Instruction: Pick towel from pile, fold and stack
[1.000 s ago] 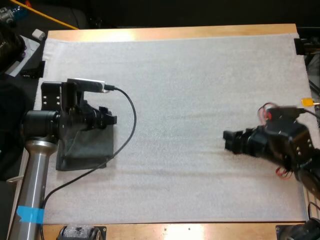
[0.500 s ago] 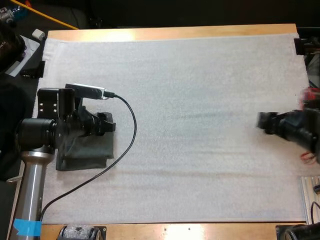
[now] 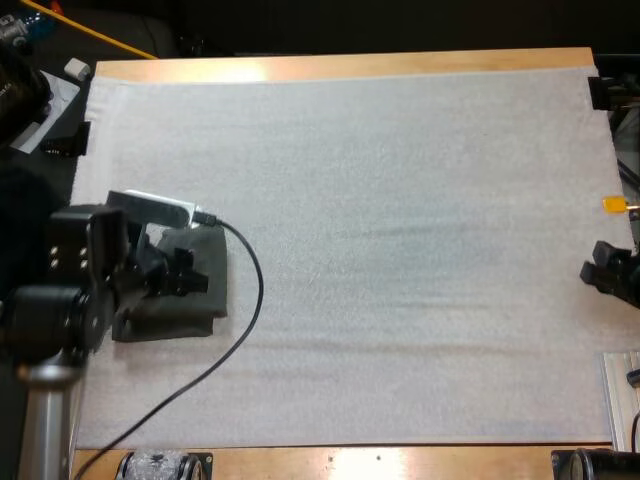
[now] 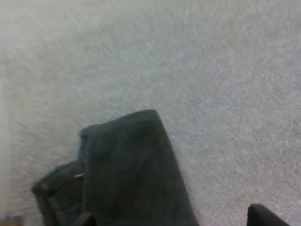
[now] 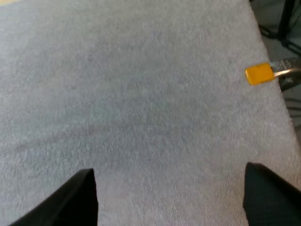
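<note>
A folded dark grey-green towel (image 3: 203,312) lies on the white mat (image 3: 400,200) near its left edge. My left gripper (image 3: 196,281) hovers over the towel's left part, fingers pointing right. In the left wrist view the towel (image 4: 127,169) shows stacked layers with one corner toward the bare mat, and my left gripper (image 4: 171,219) stands open above it, holding nothing. My right gripper (image 3: 598,272) is at the mat's right edge. In the right wrist view my right gripper (image 5: 169,197) is open over bare mat, fingers wide apart.
Wooden table edge (image 3: 350,66) runs along the far side. An orange mark (image 5: 258,74) sits at the mat's right border. Dark equipment (image 3: 20,90) stands off the table at the far left.
My right arm has drawn back from the mat's middle right to its right edge. My left arm has pulled back toward the lower left, leaving the towel lying flat.
</note>
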Available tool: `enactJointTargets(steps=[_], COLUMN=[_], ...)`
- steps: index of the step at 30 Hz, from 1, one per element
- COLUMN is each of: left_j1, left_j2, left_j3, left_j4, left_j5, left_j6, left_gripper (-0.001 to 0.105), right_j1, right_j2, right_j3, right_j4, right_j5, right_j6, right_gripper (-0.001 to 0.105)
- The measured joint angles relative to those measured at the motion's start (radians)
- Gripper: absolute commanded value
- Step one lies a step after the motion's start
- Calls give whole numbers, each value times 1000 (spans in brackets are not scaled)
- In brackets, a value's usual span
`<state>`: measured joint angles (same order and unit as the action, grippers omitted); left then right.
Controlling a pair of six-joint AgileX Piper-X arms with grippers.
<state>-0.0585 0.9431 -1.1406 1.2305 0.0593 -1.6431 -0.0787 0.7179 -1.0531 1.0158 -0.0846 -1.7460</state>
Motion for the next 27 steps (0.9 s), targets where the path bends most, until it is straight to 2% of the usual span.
enactJointTargets(steps=[7,10,15,21,27], left_j1=[0,0,0,0,0], left_j2=[-113,-155,-324,-534,-701], left_j3=[5,57,158,210,217], left_j4=[16,6,16,28,69], left_j5=[-25,-25,-28,-30,-44], left_j6=[18,11,1,-3,-5], left_gripper=[61,61,61,62,62], right_j1=[13,13,12,12,12], right_j2=[-109,-121,-212,-340,-488], right_j3=[0,0,0,0,0], right_j4=[42,59,97,145,195], right_j5=[0,0,0,-6,-12], right_j6=[-25,-25,-27,-34,-38], right_gripper=[63,63,63,63,63])
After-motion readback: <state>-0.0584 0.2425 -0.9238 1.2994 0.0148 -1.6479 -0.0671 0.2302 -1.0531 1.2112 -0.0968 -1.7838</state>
